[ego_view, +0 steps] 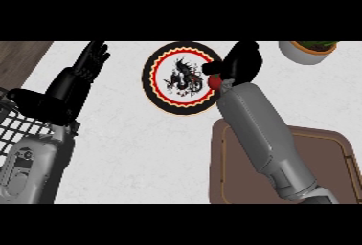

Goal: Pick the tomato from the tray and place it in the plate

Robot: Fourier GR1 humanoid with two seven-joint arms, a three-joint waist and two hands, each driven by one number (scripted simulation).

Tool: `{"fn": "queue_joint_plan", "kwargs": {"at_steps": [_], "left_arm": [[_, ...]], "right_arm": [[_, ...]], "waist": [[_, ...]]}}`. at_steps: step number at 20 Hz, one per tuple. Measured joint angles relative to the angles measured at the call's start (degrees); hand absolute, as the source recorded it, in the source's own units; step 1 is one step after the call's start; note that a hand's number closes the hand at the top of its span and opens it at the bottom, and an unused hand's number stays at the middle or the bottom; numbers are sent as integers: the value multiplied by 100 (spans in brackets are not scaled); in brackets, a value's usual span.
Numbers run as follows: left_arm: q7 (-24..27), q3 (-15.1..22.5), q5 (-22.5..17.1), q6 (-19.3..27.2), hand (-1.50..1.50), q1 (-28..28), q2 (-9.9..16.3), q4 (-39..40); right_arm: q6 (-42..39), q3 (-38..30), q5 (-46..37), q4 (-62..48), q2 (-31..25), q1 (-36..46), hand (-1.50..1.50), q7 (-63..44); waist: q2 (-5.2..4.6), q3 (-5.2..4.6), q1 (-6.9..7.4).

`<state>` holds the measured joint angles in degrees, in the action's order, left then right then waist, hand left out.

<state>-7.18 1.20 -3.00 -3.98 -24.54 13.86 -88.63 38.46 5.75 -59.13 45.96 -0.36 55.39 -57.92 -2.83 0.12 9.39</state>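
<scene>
One tomato (214, 82), mostly hidden in right hand (239, 62), fingers curled round it, over plate (182, 78) right rim. Likely light, smooth, soft-skinned; best cupped round middle. Left hand (79, 76) resting, fingers straight. Tray (332, 158) behind.

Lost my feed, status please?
Right hand shut on tomato at plate rim. Left hand open, resting at left. Tray behind. Nothing blocking.

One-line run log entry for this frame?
phase: place | right hand: shut on tomato, at plate right rim | left hand: open, resting | tray: tomato gone
</scene>
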Motion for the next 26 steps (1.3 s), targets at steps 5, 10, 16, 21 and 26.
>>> {"fn": "queue_joint_plan", "kwargs": {"at_steps": [5, 10, 16, 21, 26], "left_arm": [[52, -61, -16, -35, 0, 3, 47, 36], [71, -101, -16, -46, 0, 65, 67, 78], [107, -235, -10, 11, 0, 246, 96, 146], [24, -365, -1, 57, 0, 415, 181, 12], [11, -519, -34, 41, 0, 687, 268, -123]], "right_arm": [[1060, -110, 73, -270, 5, 259, -150, 16], [2059, -10, 270, -484, 7, 361, -150, -36], [3043, 556, 503, -566, 9, 129, -150, -273], [3559, 1319, 433, -256, 12, -361, -150, -696], [3777, 2000, -10, 445, 19, -1183, -150, -1172]], "waist": [[30, -5, -19], [94, -9, -114], [194, -12, -376], [281, -14, -623], [334, -18, -828]]}}
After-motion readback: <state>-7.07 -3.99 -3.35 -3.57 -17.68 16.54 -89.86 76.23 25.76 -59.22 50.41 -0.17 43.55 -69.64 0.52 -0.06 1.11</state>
